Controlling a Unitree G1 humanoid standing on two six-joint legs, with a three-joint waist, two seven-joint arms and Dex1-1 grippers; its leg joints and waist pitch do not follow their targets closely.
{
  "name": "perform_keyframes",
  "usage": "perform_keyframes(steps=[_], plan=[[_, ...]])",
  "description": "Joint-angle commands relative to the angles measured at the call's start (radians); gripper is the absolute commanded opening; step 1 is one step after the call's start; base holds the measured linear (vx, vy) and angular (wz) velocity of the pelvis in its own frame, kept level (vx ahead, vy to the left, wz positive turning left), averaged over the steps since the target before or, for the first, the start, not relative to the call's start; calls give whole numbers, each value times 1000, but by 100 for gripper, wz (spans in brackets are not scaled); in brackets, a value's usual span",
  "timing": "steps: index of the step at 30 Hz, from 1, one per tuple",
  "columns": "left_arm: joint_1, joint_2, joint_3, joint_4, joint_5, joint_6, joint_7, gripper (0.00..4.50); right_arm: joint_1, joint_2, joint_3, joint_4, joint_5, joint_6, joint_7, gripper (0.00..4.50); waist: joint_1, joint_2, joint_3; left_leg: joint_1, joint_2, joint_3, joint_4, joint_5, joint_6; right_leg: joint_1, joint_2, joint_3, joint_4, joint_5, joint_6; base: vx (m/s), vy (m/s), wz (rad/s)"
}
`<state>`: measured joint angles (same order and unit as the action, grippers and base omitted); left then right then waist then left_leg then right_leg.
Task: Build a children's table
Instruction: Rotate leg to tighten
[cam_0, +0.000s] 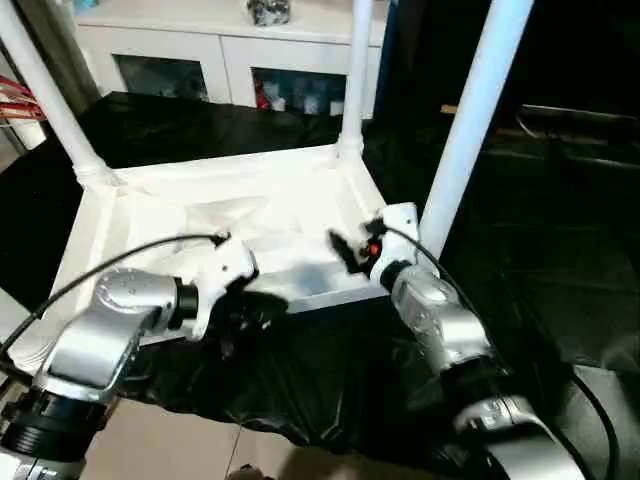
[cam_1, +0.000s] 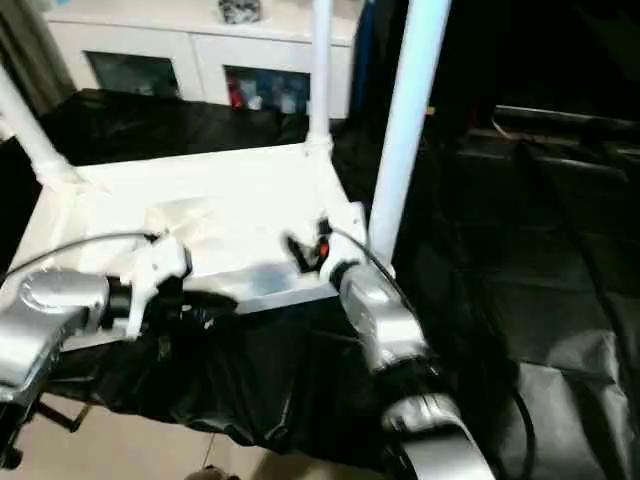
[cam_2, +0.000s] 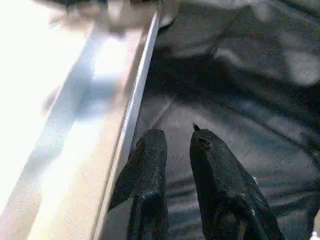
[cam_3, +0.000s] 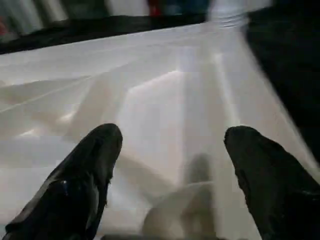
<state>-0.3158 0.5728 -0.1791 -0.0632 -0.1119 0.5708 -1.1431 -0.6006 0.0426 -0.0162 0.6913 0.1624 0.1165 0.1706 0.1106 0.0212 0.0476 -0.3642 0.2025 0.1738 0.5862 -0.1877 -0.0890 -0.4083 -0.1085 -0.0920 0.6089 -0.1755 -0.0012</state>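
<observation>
Black, wrinkled sheeting (cam_0: 560, 250) covers the surface on which everything lies, glossy where the light catches its folds. At twelve o'clock, behind it, stands a white cabinet (cam_0: 230, 50) with glass doors.

Upside down on the sheeting, in the middle of the head views, lies the table top (cam_0: 240, 230): a white plastic rectangle with a raised rim and shallow moulded ribs crossing its underside. Four smooth white tube legs rise from its corners. One leg (cam_0: 50, 100) stands at ten o'clock and leans outward, one leg (cam_0: 355, 70) stands at one o'clock, and the thickest-looking, nearest leg (cam_0: 470, 120) rises at three o'clock, beside the right wrist. The corner at seven o'clock is partly hidden behind the left forearm.

Both forearms are silver and rounded, each with a thin black cable looping over it. The right gripper (cam_3: 172, 150) hovers above the ribbed underside near the three o'clock corner, its blunt black fingers (cam_3: 90, 165) spread wide with nothing between them. The left gripper (cam_2: 177, 145) sits just outside the near rim of the top, over the black sheeting; its matte black fingers (cam_2: 150, 165) stand close together with a narrow gap, pinching nothing.
</observation>
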Motion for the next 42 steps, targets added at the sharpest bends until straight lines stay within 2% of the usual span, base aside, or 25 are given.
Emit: perform_keyframes(steps=[1, 2, 3, 4, 9, 14, 17, 20, 21, 26, 29, 30, 31, 32, 35, 36, 37, 38, 39, 40, 42], plan=[[5, 12, -15, -20, 16, 10, 13, 105, -20, 2, -39, 36, -5, -21, -67, 374, -7, 9, -60, 11, 18, -3, -87, -230, -43, 46, -36, 50, -60, -208, -181, 0, 0, 0], [14, 12, -30, -27, 24, 18, 23, 105, -47, 5, -72, 88, 3, -57, -122, 374, -8, 11, -62, 13, 19, -3, -86, -224, -43, 44, -36, 51, -57, -187, -186, 0, 0, 0], [17, 10, -35, -29, 25, 21, 25, 105, -53, 1, -83, 99, 6, -63, -137, 374, -7, 11, -62, 15, 18, -1, -84, -228, -42, 43, -33, 50, -57, -179, -187, 0, 0, 0], [21, 9, -50, -27, 35, 23, 35, 105, -69, -10, -104, 135, 11, -81, -169, 374, -6, 15, -64, 15, 17, 0, -81, -217, -40, 43, -32, 50, -53, -153, -189, 0, 0, 0], [21, 20, -96, 6, 85, 3, 60, 105, -100, -44, -138, 204, 11, -133, -228, 374, -5, 15, -66, 12, 13, 1, -76, -190, -34, 48, -28, 48, -48, -95, -194, 0, 0, 0], [3, 10, -105, 50, 119, -39, 111, 105, -121, -77, -156, 251, -3, -170, -255, 374, -5, 12, -66, 8, 12, 2, -74, -198, -29, 51, -30, 47, -49, -104, -197, 0, 0, 0], [-37, -22, -90, 101, 135, -70, 181, 105, -135, -121, -164, 287, -19, -201, -266, 374, -4, 12, -65, 14, 12, 3, -74, -233, -30, 47, -29, 47, -55, -149, -197, 0, 0, 0], [-56, -42, -95, 132, 151, -98, 214, 105, -140, -158, -172, 308, -22, -218, -267, 374, -1, 13, -66, 12, 12, 2, -73, -236, -27, 48, -30, 46, -57, -173, -186, 0, 0, 0], [-61, -49, -98, 140, 156, -103, 223, 105, -142, -169, -177, 313, -21, -222, -268, 374, 0, 12, -66, 14, 13, 3, -71, -236, -27, 47, -30, 46, -57, -171, -187, 0, 0, 0], [-92, -108, -115, 195, 178, -148, 297, 105, -146, -237, -193, 331, -25, -238, -264, 374, 1, 10, -70, 6, 12, 2, -66, -203, -19, 52, -28, 43, -52, -125, -190, 0, 0, 0], [-119, -157, -112, 246, 187, -181, 365, 105, -151, -278, -195, 351, -32, -256, -252, 374, 4, 5, -73, -1, 10, 2, -61, -168, -3, 59, -30, 42, -47, -83, -202, 0, 0, 0], [-119, -166, -107, 250, 184, -189, 377, 105, -150, -285, -191, 348, -35, -261, -241, 374, 3, 17, -74, -3, 8, 0, -60, -163, -3, 60, -30, 41, -45, -77, -203, 0, 0, 0], [-111, -181, -87, 245, 167, -224, 393, 105, -142, -290, -176, 326, -37, -272, -187, 374, 0, 21, -76, -4, 7, 0, -57, -161, 6, 62, -29, 39, -45, -64, -210, 0, 0, 0], [-111, -181, -87, 245, 167, -224, 393, 105, -142, -290, -176, 326, -37, -272, -187, 374, 0, 21, -76, -4, 7, 0, -57, -161, 6, 62, -29, 39, -45, -64, -210, 0, 0, 0], [-72, -215, -17, 219, 120, -298, 441, 105, -97, -271, -134, 231, -19, -280, -32, 374, -3, 17, -74, -11, 9, 1, -55, -161, 38, 67, -32, 37, -50, -57, -228, 0, 0, 0], [-57, -230, 12, 212, 106, -312, 466, 105, -72, -261, -117, 184, -9, -273, 25, 374, -3, 26, -74, -11, 9, 0, -54, -164, 43, 66, -30, 35, -49, -57, -231, 0, 0, 0], [-40, -248, 43, 209, 95, -338, 503, 105, -40, -252, -93, 128, 2, -266, 78, 374, -8, 23, -70, -15, 13, -1, -57, -187, 58, 69, -31, 34, -56, -75, -222, 0, 0, 0], [2, -270, 92, 197, 84, -393, 567, 105, 27, -238, -51, 16, 22, -239, 140, 374, -10, 28, -71, -16, 12, -4, -58, -192, 59, 70, -30, 33, -55, -91, -217, 0, 0, 0], [2, -270, 92, 197, 84, -393, 567, 105, 27, -238, -51, 16, 22, -239, 140, 374, -11, 25, -72, -16, 17, -5, -59, -190, 63, 69, -32, 34, -59, -101, -205, 0, 0, 0], [45, -284, 122, 175, 73, -432, 605, 132, 76, -234, -26, -60, 41, -218, 159, 374, -13, 29, -73, -14, 16, -6, -60, -191, 63, 67, -30, 34, -59, -113, -209, 0, 0, 0], [79, -294, 144, 153, 62, -459, 631, 138, 111, -233, -13, -110, 51, -204, 169, 374, -13, 32, -70, -11, 21, -5, -60, -207, 62, 60, -30, 38, -65, -137, -210, 0, 0, 0]])
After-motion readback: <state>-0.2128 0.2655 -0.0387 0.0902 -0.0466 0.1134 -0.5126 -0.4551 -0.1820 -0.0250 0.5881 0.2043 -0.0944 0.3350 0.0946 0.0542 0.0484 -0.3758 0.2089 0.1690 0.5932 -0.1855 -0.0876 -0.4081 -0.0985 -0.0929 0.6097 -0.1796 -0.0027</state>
